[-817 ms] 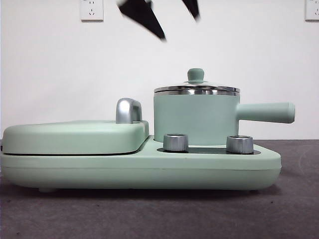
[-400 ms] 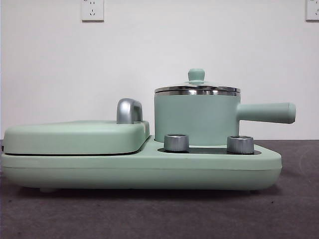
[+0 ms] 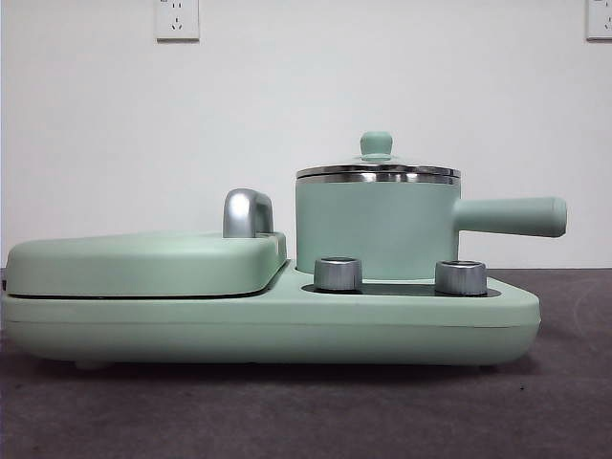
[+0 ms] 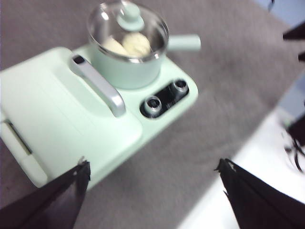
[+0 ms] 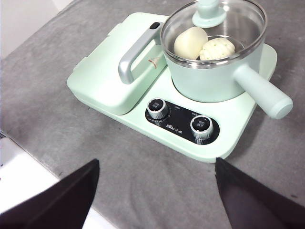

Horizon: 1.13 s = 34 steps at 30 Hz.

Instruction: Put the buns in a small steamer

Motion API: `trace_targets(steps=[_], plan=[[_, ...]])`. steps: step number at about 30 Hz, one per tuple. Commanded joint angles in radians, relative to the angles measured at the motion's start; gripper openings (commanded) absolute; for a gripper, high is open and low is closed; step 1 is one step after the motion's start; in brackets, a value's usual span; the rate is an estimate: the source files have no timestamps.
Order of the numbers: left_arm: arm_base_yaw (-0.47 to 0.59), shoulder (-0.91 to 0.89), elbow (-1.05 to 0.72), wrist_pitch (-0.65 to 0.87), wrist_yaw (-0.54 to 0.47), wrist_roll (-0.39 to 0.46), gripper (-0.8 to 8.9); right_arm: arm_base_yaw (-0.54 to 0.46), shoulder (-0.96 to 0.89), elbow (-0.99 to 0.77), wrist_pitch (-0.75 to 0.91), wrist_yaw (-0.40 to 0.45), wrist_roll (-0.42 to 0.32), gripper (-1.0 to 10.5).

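The small steamer (image 3: 375, 228) stands on the right side of the mint-green cooker, its glass lid (image 3: 377, 170) on and its side handle (image 3: 509, 216) pointing right. Through the lid the right wrist view shows both buns inside: the plain smooth bun (image 5: 190, 42) and the pleated bun with green flecks (image 5: 217, 48). They also show in the left wrist view as the plain bun (image 4: 114, 46) and the pleated bun (image 4: 137, 43). My left gripper (image 4: 155, 183) and my right gripper (image 5: 157, 183) are both open, empty and high above the table, away from the steamer (image 5: 214, 57). Neither shows in the front view.
The flat griddle (image 3: 143, 263) with chrome handle (image 3: 247, 212) takes the cooker's left side. Two steel knobs (image 3: 337, 273) (image 3: 459, 277) sit at the front. The cooker stands on a grey mat (image 5: 57, 86); a white table edge (image 4: 248, 181) lies beside it.
Black gripper tips at the top of the front view one second ago have risen out of that view. The steamer and lid have not moved.
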Motion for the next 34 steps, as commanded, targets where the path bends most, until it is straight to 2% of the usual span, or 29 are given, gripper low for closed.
trace_targets(steps=[1,6,10,11,12,13,14,15,16,34], plan=[[-0.004,-0.084,-0.089,0.097,-0.017,-0.052,4.34,0.011,0.003,0.005,0.035,-0.006,-0.016,3.8],[-0.004,-0.186,-0.219,0.193,-0.036,-0.128,4.34,0.011,0.003,0.005,0.097,-0.007,-0.017,3.8],[-0.004,-0.196,-0.232,0.203,-0.037,-0.168,4.27,0.011,0.003,0.005,0.140,-0.005,-0.017,3.8],[-0.004,-0.196,-0.232,0.208,-0.037,-0.178,3.75,0.011,0.003,0.005,0.148,-0.005,-0.017,3.8],[-0.004,-0.196,-0.232,0.213,-0.037,-0.181,2.71,0.011,0.003,0.005,0.153,-0.005,-0.017,3.6],[-0.004,-0.196,-0.232,0.217,-0.037,-0.180,0.95,0.011,0.003,0.005,0.154,-0.005,-0.017,2.4],[-0.004,-0.196,-0.232,0.221,-0.040,-0.181,0.00,0.011,0.003,0.005,0.153,-0.005,-0.022,0.5],[-0.004,-0.196,-0.232,0.224,-0.049,-0.181,0.27,0.011,0.003,0.005,0.151,-0.005,-0.026,0.0],[-0.004,-0.196,-0.232,0.224,-0.058,-0.182,0.15,0.011,0.003,0.005,0.152,0.000,-0.026,0.2],[0.009,-0.212,-0.252,0.251,-0.058,-0.180,0.24,0.011,0.003,0.005,0.163,0.002,-0.025,0.2]])
